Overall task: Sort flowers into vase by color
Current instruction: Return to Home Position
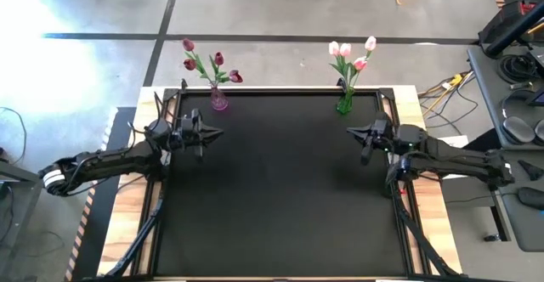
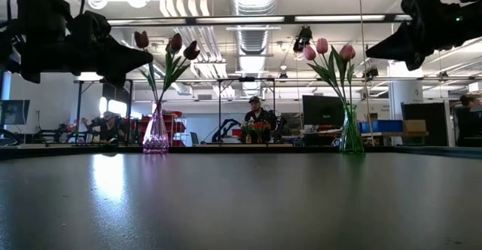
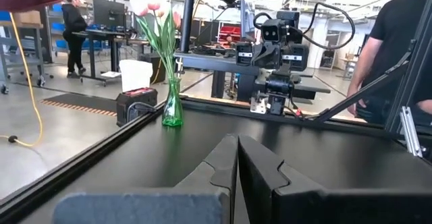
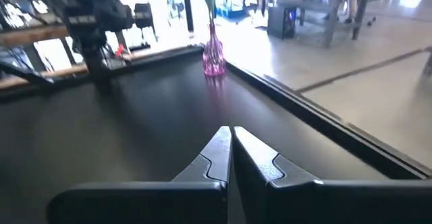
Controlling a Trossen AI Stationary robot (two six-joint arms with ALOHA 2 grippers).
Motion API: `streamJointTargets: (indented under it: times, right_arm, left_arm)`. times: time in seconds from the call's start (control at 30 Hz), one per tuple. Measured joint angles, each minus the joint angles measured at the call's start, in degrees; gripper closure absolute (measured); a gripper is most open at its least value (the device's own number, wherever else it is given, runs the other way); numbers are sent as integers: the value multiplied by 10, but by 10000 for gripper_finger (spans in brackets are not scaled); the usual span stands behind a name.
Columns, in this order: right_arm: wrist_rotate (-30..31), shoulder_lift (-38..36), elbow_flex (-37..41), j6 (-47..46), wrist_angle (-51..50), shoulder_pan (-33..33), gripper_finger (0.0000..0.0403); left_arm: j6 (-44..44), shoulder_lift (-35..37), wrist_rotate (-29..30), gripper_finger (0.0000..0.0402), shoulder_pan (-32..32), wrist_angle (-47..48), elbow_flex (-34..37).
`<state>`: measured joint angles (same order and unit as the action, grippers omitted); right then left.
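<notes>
Several dark magenta tulips stand by their stems in a clear purple vase at the table's far left; the vase also shows in the low view and right wrist view. Pale pink tulips stand in a green vase at the far right, seen too in the low view and left wrist view. My left gripper hovers shut over the table's left side, my right gripper shut over the right side. Both hold nothing.
The black table mat lies bare between the arms, framed by a wooden border. A person stands past the table's right edge; other people are farther off in the room. Cables and equipment sit right of the table.
</notes>
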<state>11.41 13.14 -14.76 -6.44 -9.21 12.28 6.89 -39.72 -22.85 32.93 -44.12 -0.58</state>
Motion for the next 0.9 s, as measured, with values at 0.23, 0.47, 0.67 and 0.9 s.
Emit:
streamJointTargets:
  times: [0.23,0.47,0.67,0.9]
  right_arm:
    - [-48,-116,34,-8,-25,0,394]
    - [-85,-126,47,-23,-23,0,394]
    - [-84,-131,90,-20,48,0,394]
    - [-75,-126,141,-29,118,0,394]
  left_arm:
    - [0,38,0,402,0,82,0]
    - [1,113,14,402,0,156,0]
    - [5,214,33,402,0,255,0]
    - [17,334,49,402,-6,339,0]
